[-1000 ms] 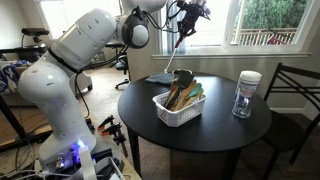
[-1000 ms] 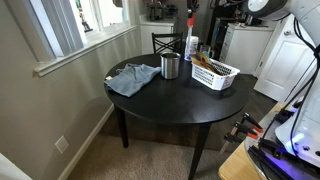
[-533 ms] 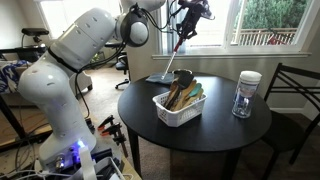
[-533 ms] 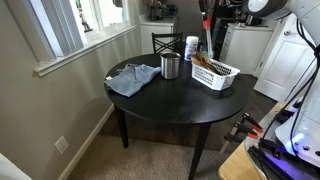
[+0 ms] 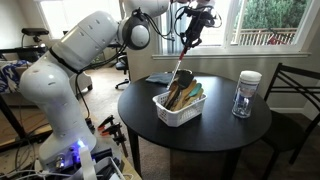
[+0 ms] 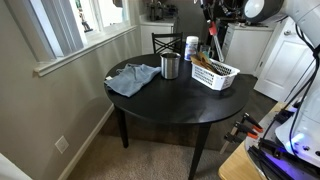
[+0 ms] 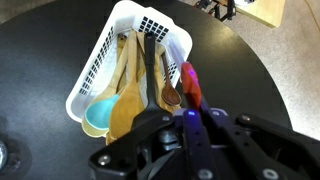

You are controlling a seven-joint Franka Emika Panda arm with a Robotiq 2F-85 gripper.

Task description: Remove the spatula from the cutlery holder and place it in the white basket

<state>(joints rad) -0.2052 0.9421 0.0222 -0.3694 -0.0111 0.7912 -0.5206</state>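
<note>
Claw clamped on spatula, high over table. Spatula hangs near-vertical, long axis 12–6, leaning toward 7. Lower end still above white basket. Basket at claw's 6: next move likely straight down.

Wrist view alone shows handle over basket's 3 o'clock side. Exterior view alone shows cutlery holder, at basket's 9, well apart.

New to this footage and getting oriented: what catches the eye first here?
A big white robot arm looms beside the round black table, its gripper holding a red-handled spatula over the white basket of wooden utensils. Also on the table, in an exterior view, are a metal cutlery holder and a crumpled blue cloth.
</note>
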